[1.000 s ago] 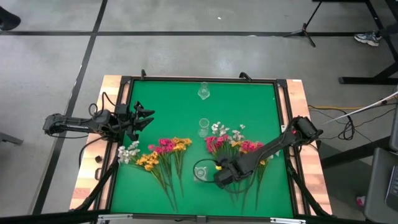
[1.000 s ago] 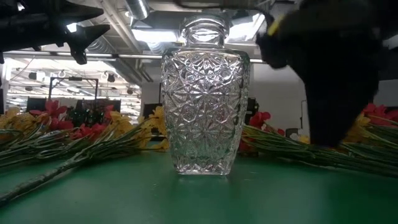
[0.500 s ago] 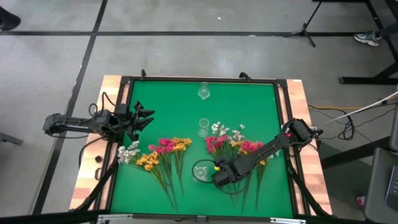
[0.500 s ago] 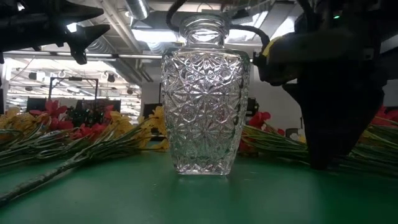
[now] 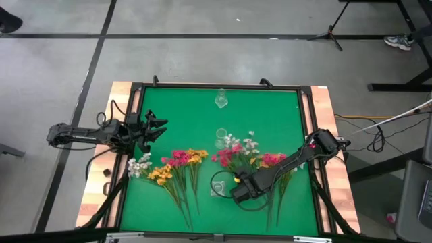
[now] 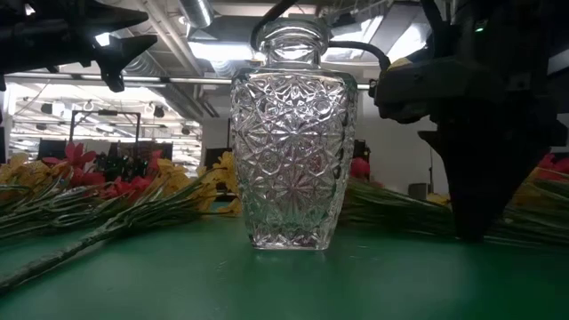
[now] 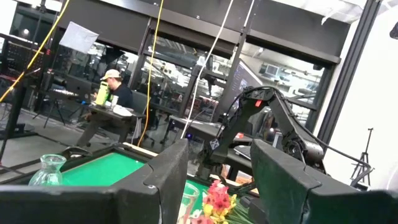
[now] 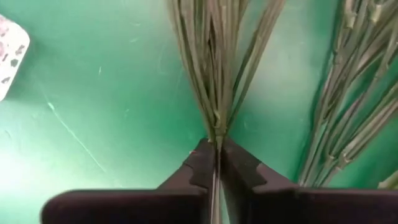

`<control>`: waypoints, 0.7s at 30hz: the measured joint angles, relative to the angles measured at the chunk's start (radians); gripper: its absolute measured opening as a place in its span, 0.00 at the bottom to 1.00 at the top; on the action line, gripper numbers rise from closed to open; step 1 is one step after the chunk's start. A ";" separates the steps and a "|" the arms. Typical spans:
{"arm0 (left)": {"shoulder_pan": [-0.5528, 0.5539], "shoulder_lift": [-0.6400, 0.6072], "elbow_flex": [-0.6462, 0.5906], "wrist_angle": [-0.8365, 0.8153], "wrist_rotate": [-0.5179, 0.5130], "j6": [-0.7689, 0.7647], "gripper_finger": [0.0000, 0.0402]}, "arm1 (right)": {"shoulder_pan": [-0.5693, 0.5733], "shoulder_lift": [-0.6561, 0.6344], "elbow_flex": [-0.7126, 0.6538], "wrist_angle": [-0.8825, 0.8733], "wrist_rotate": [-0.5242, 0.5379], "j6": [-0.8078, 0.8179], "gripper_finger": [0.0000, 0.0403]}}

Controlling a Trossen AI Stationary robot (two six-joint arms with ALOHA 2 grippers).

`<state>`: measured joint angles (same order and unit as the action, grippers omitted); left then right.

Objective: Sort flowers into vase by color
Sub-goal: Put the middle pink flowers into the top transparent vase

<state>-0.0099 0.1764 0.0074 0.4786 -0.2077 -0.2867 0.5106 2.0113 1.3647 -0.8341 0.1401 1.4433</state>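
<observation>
Right wrist view: the right gripper point(image 8: 216, 163) is seen clamped on a bunch of flower stems point(image 8: 217, 68) low on the green mat point(image 8: 93, 93), beside the nearest glass vase point(image 5: 217, 185). Pickup seems under way; lifting and tipping the stems upright is called for next. The left gripper point(image 5: 156, 128) is held open at the mat's left edge.

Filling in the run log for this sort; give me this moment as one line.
right gripper: shut on green stems, beside near vase | left gripper: open, waiting at table's left edge | vases: no flowers visible inside
</observation>
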 joint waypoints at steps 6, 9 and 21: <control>0.000 0.000 0.000 0.000 0.000 -0.001 0.43 | 0.001 -0.002 0.007 -0.003 0.051 0.019 0.02; 0.000 0.000 0.000 0.000 0.000 -0.001 0.43 | 0.000 -0.002 0.022 0.003 0.080 0.019 0.01; 0.000 0.000 0.000 0.000 0.000 0.000 0.43 | 0.000 -0.003 0.148 -0.120 0.181 -0.009 0.01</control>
<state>-0.0097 0.1764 0.0074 0.4786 -0.2077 -0.2871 0.5110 2.0083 1.5129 -0.9538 0.3215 1.4339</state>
